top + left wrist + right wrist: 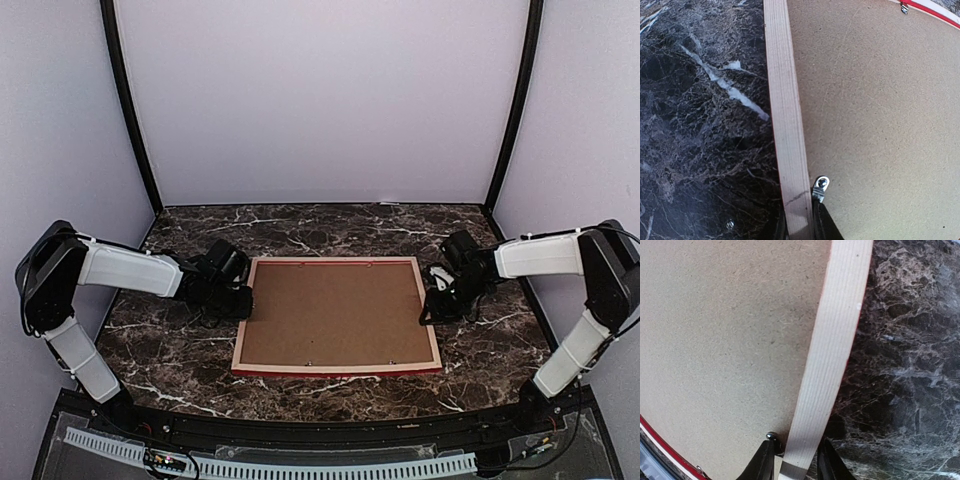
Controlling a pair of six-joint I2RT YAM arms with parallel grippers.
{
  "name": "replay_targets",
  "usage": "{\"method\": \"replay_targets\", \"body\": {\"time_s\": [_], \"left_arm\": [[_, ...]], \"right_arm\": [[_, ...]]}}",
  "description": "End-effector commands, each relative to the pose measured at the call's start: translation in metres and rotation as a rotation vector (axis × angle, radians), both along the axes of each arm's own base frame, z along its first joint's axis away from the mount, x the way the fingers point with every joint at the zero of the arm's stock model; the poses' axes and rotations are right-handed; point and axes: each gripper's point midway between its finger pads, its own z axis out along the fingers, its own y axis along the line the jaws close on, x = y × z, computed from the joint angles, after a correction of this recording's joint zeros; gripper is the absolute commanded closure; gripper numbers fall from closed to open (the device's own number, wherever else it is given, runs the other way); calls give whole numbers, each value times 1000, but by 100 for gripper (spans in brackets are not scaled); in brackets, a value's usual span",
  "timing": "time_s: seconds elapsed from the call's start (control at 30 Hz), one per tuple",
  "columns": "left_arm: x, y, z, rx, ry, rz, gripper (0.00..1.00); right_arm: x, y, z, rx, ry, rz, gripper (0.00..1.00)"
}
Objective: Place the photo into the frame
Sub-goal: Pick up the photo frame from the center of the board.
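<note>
Top external: frame face-down; left gripper, right gripper each pinching side rail.

Brown backing board above dark marble table

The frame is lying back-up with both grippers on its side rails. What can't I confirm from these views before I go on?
- The photo: not visible anywhere; the backing board covers the opening of the frame.
- Frame's front face: against the table in all views.
- Left gripper: fingertips cut off by the left wrist view's bottom edge.
- Right gripper: likewise in the right wrist view.
- Retaining clips: too small overhead.
</note>
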Motion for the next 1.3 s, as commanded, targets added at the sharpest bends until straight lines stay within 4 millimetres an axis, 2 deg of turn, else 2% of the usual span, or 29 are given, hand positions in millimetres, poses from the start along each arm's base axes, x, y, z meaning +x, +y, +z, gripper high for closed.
{"method": "replay_targets", "body": {"time_s": [0.0,0.23,0.47,0.57,0.73,0.87,1.03,1.17,1.27], "left_arm": [[-26,15,-15,99,89,-54,88],[-25,17,-12,103,81,-46,88],[-23,15,-10,98,78,-40,86],[-22,15,-9,93,74,-35,83],[-19,14,-5,90,62,-29,71],[-14,11,4,79,39,-29,59],[-8,5,18,55,5,-37,44],[-3,-4,33,25,-29,-82,36],[-4,-13,46,-19,-61,-130,28]], "right_arm": [[-4,-16,-18,-81,57,10,73],[12,-5,-10,-50,15,31,74],[16,1,0,-8,-12,27,47],[12,0,3,-5,-13,19,44],[1,-11,5,-23,-4,-44,40],[-13,-16,1,-18,17,-98,40],[-28,-8,-4,4,28,-102,43],[-34,-3,-13,-1,44,-90,51],[-30,-3,-16,-13,38,-94,61]]}}
